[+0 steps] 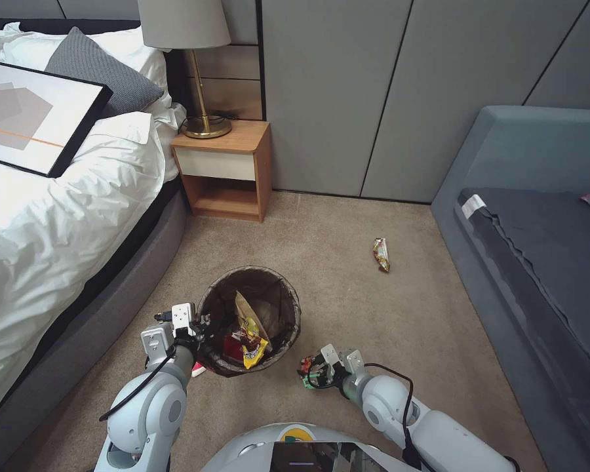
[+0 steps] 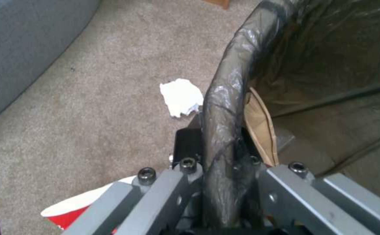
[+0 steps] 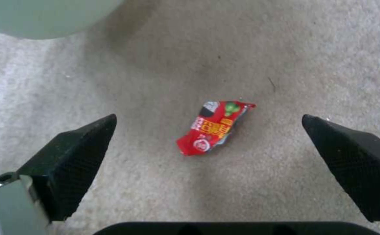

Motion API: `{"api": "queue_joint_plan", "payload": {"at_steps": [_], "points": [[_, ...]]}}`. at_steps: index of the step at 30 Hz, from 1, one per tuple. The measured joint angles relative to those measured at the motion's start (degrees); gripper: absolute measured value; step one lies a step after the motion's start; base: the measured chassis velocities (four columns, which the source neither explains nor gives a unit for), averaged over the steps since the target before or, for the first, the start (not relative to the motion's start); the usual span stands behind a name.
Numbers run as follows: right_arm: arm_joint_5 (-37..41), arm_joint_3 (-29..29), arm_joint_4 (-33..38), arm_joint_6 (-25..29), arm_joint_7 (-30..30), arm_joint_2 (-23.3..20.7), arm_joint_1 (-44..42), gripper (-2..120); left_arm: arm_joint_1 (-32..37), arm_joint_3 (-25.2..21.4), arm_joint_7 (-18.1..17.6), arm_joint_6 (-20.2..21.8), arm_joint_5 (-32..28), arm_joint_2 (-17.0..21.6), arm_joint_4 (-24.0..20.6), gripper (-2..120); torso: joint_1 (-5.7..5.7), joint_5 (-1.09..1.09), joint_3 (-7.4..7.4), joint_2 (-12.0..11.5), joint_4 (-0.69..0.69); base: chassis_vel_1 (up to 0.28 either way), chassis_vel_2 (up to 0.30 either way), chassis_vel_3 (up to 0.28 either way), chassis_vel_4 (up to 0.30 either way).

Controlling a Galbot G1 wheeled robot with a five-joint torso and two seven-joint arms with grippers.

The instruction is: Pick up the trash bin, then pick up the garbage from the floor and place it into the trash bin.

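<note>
The trash bin (image 1: 288, 288), lined with a dark bag, is held near the floor in front of me. My left gripper (image 1: 200, 328) is shut on its near-left rim (image 2: 229, 85). Inside lie a yellow wrapper (image 1: 252, 346) and a tan paper tray (image 2: 259, 127). Just right of the bin, my right gripper (image 1: 313, 373) hangs open directly above a small red wrapper (image 3: 214, 129) on the carpet, its fingers (image 3: 77, 156) spread wide to either side. A white tissue (image 2: 181, 97) and a red-and-white cup (image 2: 74, 209) lie beside the bin. Another wrapper (image 1: 381, 254) lies farther ahead to the right.
A bed (image 1: 52, 229) with white bedding runs along the left. At the back stands a wooden nightstand (image 1: 226, 170) with a lamp (image 1: 190, 65). A grey sofa (image 1: 537, 229) fills the right side. Grey wall panels close the back. Beige carpet lies between.
</note>
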Motion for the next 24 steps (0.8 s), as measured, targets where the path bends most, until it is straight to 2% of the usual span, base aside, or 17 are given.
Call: {"api": "queue_joint_plan", "payload": {"at_steps": [12,24], "points": [[-1.8,-0.2,-6.6,2.2,-0.3,2.5,1.9,100,0.2,-0.1,0.0,0.0,0.1,0.3,-0.1,3,0.00,0.00,0.00,0.0,0.00,0.000,0.000,0.000,0.000],[-2.1,-1.4,-8.0,3.1,-1.0,4.3,3.3,100,0.3,0.3,0.1,0.0,0.4,0.1,0.0,3,0.00,0.00,0.00,0.0,0.00,0.000,0.000,0.000,0.000]]}}
